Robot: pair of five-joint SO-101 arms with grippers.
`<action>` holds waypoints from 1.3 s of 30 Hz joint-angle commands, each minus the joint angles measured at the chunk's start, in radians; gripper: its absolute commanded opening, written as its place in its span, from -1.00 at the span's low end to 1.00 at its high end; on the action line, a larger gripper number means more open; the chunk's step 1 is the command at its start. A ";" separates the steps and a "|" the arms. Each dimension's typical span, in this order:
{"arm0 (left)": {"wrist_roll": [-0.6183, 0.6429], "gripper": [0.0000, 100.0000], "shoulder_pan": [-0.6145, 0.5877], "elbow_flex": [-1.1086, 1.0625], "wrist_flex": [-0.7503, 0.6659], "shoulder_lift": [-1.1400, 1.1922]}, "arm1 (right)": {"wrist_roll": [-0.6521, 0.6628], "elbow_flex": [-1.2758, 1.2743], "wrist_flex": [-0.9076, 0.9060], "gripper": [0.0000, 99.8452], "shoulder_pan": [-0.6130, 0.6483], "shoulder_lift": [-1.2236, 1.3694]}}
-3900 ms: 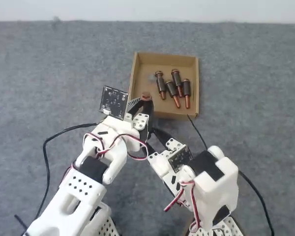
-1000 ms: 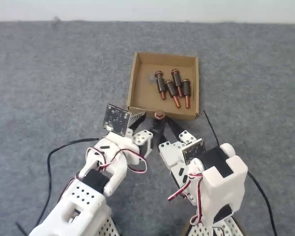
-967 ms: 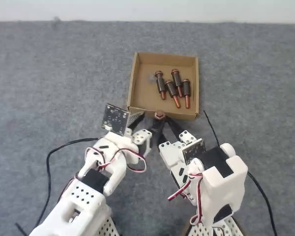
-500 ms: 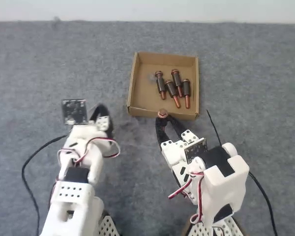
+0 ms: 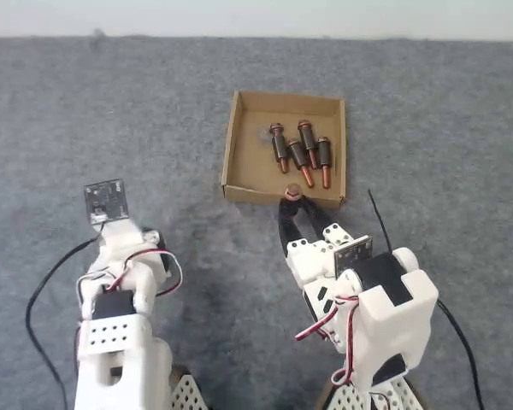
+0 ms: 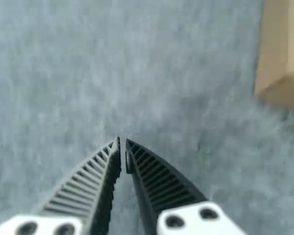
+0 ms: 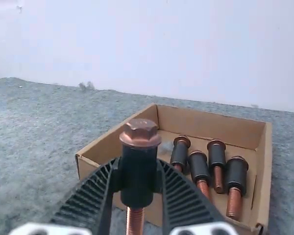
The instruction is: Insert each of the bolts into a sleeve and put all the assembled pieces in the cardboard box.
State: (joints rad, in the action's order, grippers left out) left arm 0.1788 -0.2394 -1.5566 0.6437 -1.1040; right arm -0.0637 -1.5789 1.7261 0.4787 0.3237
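Note:
My right gripper (image 7: 137, 188) is shut on the black sleeve (image 7: 137, 176) of an assembled piece. The piece stands upright, with its copper bolt head (image 7: 139, 132) on top and the thread showing below. From above, the held bolt (image 5: 293, 193) sits just outside the front wall of the cardboard box (image 5: 231, 141). Several assembled pieces (image 5: 301, 154) lie side by side in the box (image 7: 210, 125). My left gripper (image 6: 122, 143) is shut on nothing over the grey carpet. The left arm (image 5: 120, 256) stands far to the left of the box, a corner of which (image 6: 279, 58) shows in its wrist view.
Grey carpet (image 5: 427, 111) covers the table, with a white wall along the far edge. A black cable (image 5: 51, 273) loops beside the left arm, and another (image 5: 449, 320) trails by the right arm. Bare carpet lies left and right of the box.
The left arm pulled away from the bolt and swung left and back from the box. My right gripper carried the piece slightly right, closer to the box's front wall.

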 commanded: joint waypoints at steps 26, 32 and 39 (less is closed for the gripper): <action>-0.180 -0.98 0.005 0.133 0.293 -0.021 | -0.015 0.137 -1.043 -0.99 -0.065 -0.829; -0.181 -0.98 0.031 0.153 0.350 -0.021 | -0.017 0.281 -1.399 -0.99 -0.094 -0.961; -0.181 -0.98 0.026 0.150 0.304 -0.021 | -0.017 0.471 -1.629 -0.99 -0.171 -0.966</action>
State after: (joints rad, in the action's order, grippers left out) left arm 0.0069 -0.2117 -1.4553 0.9904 -1.1040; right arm -0.0683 -1.2398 0.1611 0.3452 -0.5754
